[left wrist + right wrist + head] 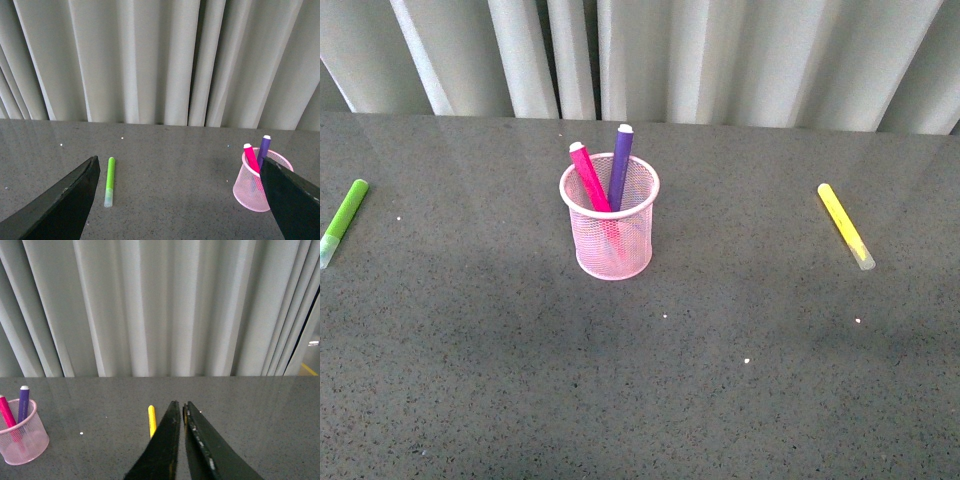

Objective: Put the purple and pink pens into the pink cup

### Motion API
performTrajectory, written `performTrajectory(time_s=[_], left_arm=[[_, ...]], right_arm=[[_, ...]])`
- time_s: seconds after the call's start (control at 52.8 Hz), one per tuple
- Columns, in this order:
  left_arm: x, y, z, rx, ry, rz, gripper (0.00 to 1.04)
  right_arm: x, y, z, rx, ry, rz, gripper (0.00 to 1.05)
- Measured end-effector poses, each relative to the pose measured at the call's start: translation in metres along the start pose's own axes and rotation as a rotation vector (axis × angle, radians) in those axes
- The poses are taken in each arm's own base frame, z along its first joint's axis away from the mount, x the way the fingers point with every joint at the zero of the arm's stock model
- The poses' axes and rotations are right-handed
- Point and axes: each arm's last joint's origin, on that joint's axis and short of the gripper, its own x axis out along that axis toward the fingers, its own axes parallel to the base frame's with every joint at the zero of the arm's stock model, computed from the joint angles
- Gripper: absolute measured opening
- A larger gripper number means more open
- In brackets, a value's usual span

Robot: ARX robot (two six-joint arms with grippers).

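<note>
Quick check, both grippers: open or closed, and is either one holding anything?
Left gripper: open, holding nothing.
Right gripper: closed, nothing between its fingers.

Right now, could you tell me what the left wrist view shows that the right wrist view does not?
Only the left wrist view shows the green pen, lying flat between the wide-open left end effector fingers. Only the right wrist view shows the yellow pen, just beyond the shut right end effector. Both show the pink cup holding the pink pen and purple pen, the grey table and the curtain.
</note>
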Motion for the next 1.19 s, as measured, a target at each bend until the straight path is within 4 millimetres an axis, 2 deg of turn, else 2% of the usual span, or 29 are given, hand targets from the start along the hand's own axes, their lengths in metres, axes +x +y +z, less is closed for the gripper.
performTrajectory(time_s=[0.455,0.568,0.644,1.194], left_arm=[[0.0,0.0,0.0,0.0,0.0,0.0,0.98],[0.0,0.0,0.0,0.0,0.0,0.0,0.98],[0.0,0.0,0.0,0.0,0.0,0.0,0.98],[0.0,0.0,0.0,0.0,0.0,0.0,0.98]], right_arm=[[0.0,0.0,0.0,0.0,0.0,0.0,0.78],[0.0,0.0,0.0,0.002,0.0,0.0,1.0],[0.0,0.0,0.0,0.003,0.0,0.0,0.97],[0.0,0.0,0.0,0.003,0.0,0.0,0.98]])
